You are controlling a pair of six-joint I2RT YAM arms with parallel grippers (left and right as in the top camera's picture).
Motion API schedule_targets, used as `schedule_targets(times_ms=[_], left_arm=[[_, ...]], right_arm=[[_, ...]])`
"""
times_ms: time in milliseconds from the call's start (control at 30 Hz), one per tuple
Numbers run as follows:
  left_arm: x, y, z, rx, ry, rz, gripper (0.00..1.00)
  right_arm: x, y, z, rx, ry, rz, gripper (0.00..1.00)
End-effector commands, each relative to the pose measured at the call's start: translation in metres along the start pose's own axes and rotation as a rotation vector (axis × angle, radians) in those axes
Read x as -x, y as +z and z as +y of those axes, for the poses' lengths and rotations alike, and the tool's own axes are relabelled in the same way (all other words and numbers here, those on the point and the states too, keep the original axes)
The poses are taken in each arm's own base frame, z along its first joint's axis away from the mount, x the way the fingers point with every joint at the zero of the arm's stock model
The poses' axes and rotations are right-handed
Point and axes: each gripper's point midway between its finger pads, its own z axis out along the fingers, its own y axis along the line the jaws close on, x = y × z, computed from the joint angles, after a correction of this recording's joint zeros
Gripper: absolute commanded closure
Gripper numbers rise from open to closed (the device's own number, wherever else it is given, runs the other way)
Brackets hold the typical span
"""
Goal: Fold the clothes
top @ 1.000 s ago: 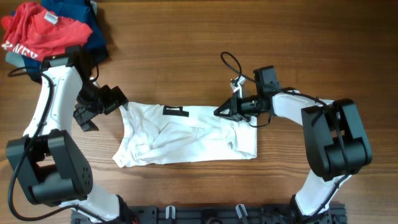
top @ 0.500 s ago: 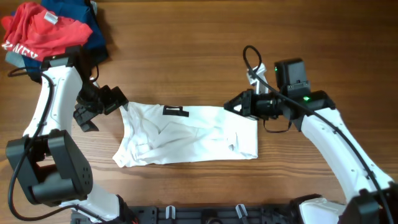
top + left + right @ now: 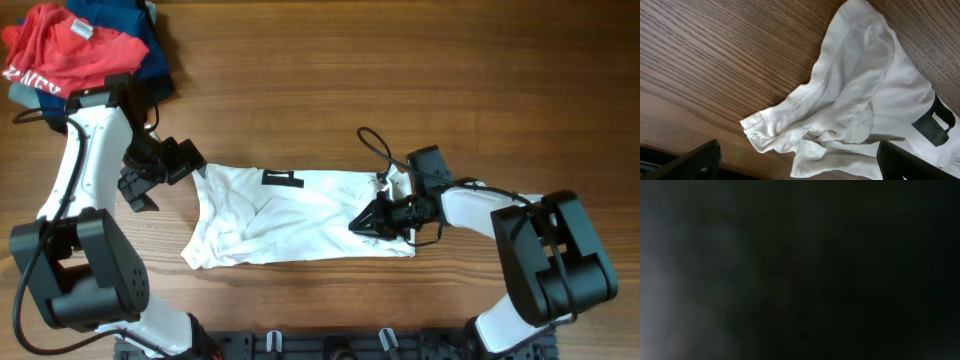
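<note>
The clothes [image 3: 300, 215] are one wrinkled white shirt lying flat across the middle of the table, its dark label [image 3: 283, 178] at the far edge. My left gripper [image 3: 165, 168] hovers open just off the shirt's left end. In the left wrist view a bunched hem of the clothes [image 3: 865, 100] and the label [image 3: 935, 122] lie ahead of the gripper [image 3: 805, 167], with nothing between the wide-apart fingers [image 3: 700, 160]. My right gripper [image 3: 362, 222] lies low on the shirt's right part, its tips drawn to a point in the fabric. The right wrist view is black.
A red printed T-shirt [image 3: 60, 50] lies on navy garments [image 3: 125, 25] at the far left corner. The wooden table [image 3: 300, 90] stretches bare behind the shirt. The arm bases stand along the near edge [image 3: 330, 345].
My right arm lifted off the shirt's far right edge, swung out to the right, then came back down lower on the shirt's right part. The left arm and the shirt have not moved.
</note>
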Motion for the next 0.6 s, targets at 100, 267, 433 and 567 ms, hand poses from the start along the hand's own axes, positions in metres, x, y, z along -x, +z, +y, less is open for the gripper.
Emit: schedule_targets(times_ms=[100, 267, 433, 567], left_arm=[[-0.003, -0.002, -0.002, -0.014, 0.011, -0.003, 0.00], [-0.003, -0.002, -0.003, -0.014, 0.011, -0.004, 0.00], [-0.004, -0.002, -0.002, -0.013, 0.011, -0.003, 0.00], [-0.003, -0.002, -0.002, -0.014, 0.011, -0.003, 0.00]], right_arm=[[0.007, -0.009, -0.005, -0.086, 0.042, -0.082, 0.92], [0.024, -0.065, 0.075, 0.006, -0.204, -0.280, 0.69], [0.030, -0.087, 0.086, 0.029, -0.237, -0.351, 0.62], [0.036, -0.070, 0.064, -0.003, -0.192, -0.300, 0.63]])
